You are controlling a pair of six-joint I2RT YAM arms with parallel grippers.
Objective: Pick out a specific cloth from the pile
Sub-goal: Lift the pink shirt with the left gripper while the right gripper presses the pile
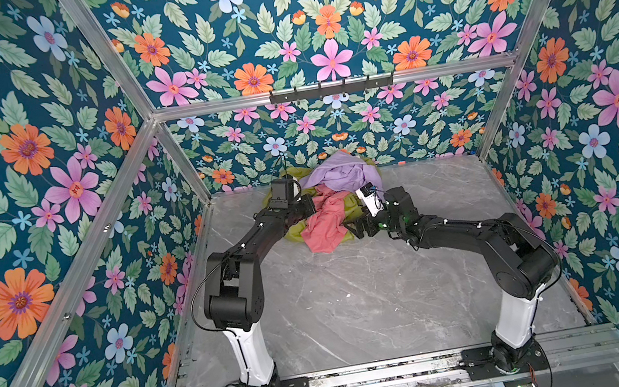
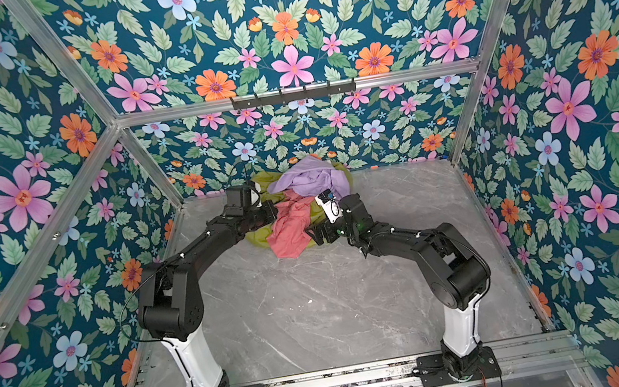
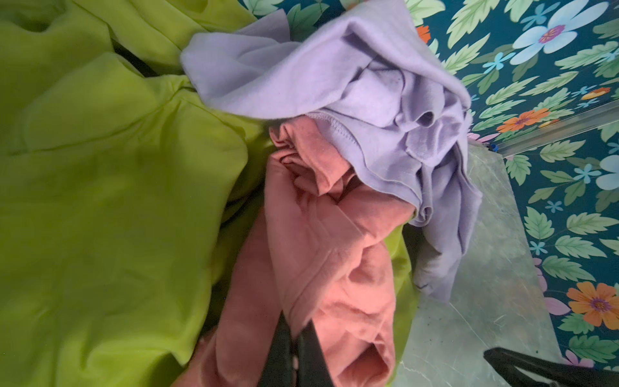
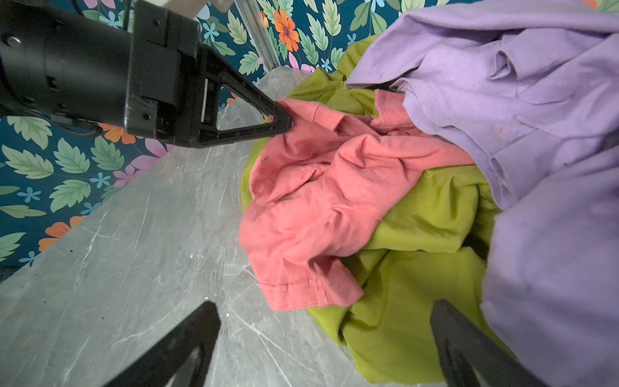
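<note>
The pile (image 1: 325,200) lies at the back of the table in both top views. A lilac cloth (image 1: 342,174) sits on top of it and a large olive-green cloth (image 3: 110,187) lies underneath. The salmon-pink cloth (image 1: 326,227) (image 2: 291,235) spills toward the front between them. My left gripper (image 3: 296,326) is shut on a fold of the pink cloth (image 3: 318,241), at the pile's left side (image 1: 311,204); its tip (image 4: 284,122) pinches the pink cloth's edge (image 4: 311,201). My right gripper (image 4: 323,308) stands open at the pile's near right edge (image 1: 353,229), with nothing held.
The grey marble table (image 1: 358,300) stretches bare in front of the pile. Floral walls and aluminium frame posts (image 1: 184,159) close in the sides and back. A black hook rack (image 1: 331,88) hangs on the back rail above the pile.
</note>
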